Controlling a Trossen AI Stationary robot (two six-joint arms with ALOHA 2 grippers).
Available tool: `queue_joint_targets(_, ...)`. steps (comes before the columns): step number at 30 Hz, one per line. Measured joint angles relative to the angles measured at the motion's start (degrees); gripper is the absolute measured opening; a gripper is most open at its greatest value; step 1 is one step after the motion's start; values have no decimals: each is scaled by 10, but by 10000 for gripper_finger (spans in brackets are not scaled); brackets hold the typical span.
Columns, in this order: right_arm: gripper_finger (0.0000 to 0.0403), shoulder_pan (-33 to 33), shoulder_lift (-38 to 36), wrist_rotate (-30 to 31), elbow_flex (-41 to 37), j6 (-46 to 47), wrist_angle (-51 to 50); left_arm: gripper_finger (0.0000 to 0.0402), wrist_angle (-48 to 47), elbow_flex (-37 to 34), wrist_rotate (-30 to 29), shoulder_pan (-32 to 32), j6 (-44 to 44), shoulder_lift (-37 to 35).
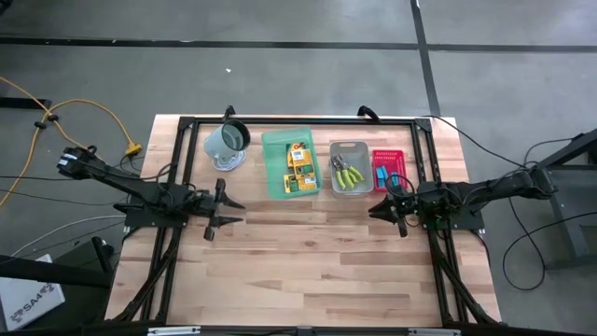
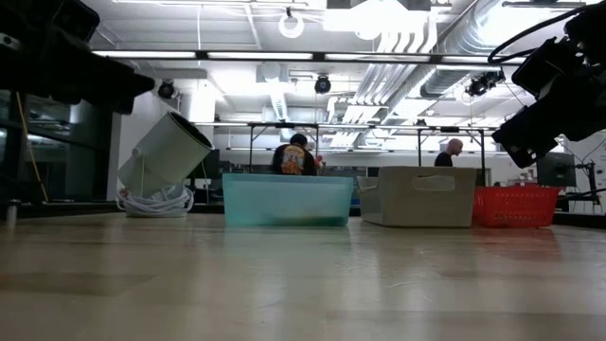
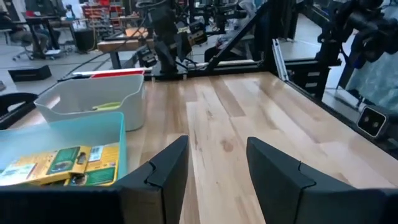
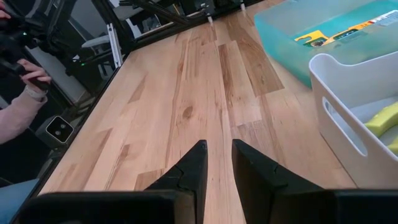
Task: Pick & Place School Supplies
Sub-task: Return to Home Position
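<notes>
From above, I see everything sorted. The three printed boxes [image 1: 298, 166] lie in the green tray [image 1: 270, 168], the two plier-like tools [image 1: 349, 174] in the grey tray [image 1: 350, 145], and the blue pieces [image 1: 381, 174] in the red tray [image 1: 389, 153]. The left pincer [image 1: 235, 211] hovers over bare bench [image 1: 308, 261], on the near side of the mug [image 1: 227, 140]. The right pincer [image 1: 375, 211] hangs just beside the red tray's near corner. To home well, I would draw each arm straight back along its own side, keeping the right one above that red rim.

The farther boxes' long axes run along the green tray's length, toward the far edge, but the nearest box lies crosswise. The tools slant, with their yellow-green handles seemingly toward the near edge. The blue pieces are too small for me to tell an axis.

At bench height, the mug [image 2: 166, 152] stands tilted, and the three trays stand in a row beside it with their contents hidden. The arms are only dark masses in the upper corners.

Through the left wrist, the left pincer [image 3: 214, 180] stands part open with nothing between its fingers. The boxes [image 3: 62, 165] lie flat just beside it.

Through the right wrist, the right pincer [image 4: 219, 167] shows only a narrow gap and grips nothing. A yellow-green handle [image 4: 382, 121] shows inside the grey tray [image 4: 339, 124], and a person's sleeve [image 4: 25, 109] is beyond the bench edge.
</notes>
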Motion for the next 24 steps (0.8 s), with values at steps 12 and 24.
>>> queue_joint_targets(12,66,0,0,0,0,0,0,159,-127,-2,-19,0,71,-78)
queue_joint_targets(24,66,0,0,0,0,0,-1,159,-228,-2,65,0,103,-178)
